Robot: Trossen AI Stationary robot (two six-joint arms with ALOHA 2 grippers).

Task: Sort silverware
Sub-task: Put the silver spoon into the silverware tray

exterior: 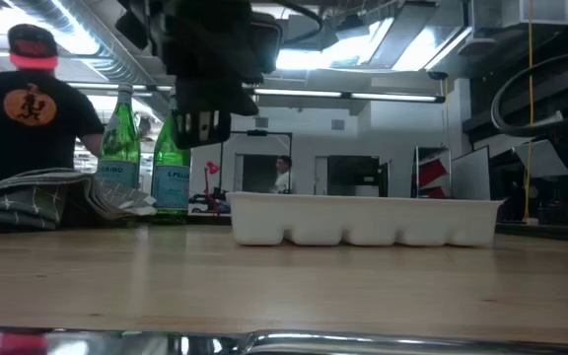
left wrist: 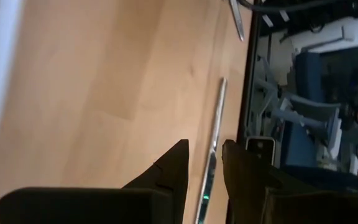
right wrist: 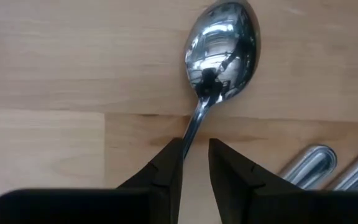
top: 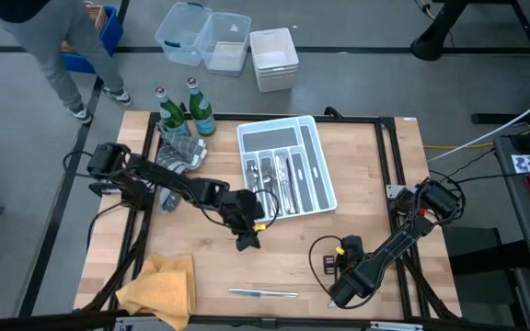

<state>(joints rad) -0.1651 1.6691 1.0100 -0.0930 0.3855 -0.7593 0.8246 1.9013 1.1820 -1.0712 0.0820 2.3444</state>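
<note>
1. There are two robot arms. The left gripper [left wrist: 204, 149] hangs in the air above the middle of the table, near the front corner of the tray. Its two dark fingers are a little apart and hold nothing.
2. The right gripper [right wrist: 194, 152] is low at the front right of the table. Its fingers are a little apart too. The thin handle of one spoon [right wrist: 222, 50] runs into the gap, close to one finger.
3. The spoon is shiny silver metal with a round bowl. It lies flat on the wood. The ends of two more silver handles [right wrist: 309, 162] lie just beside it.
4. One long, thin silver knife [top: 263, 293] lies alone near the front edge of the table.
5. One white plastic tray [top: 318, 152] with long slots sits at the back middle. More shiny silverware [top: 279, 175] lies in its slots, too small to count.
6. The table [top: 366, 175] is pale wood with a black frame.
7. Two green glass bottles [top: 168, 110] stand upright at the back left corner.
8. One soft grey cloth [top: 180, 152] lies crumpled in front of them, under the left arm.
9. One yellow cloth [top: 159, 290] lies bunched at the front left corner.
10. Three plastic bins [top: 228, 41] sit on the floor behind the table.
11. A person [top: 49, 37] stands on the floor past the back left corner.
</note>
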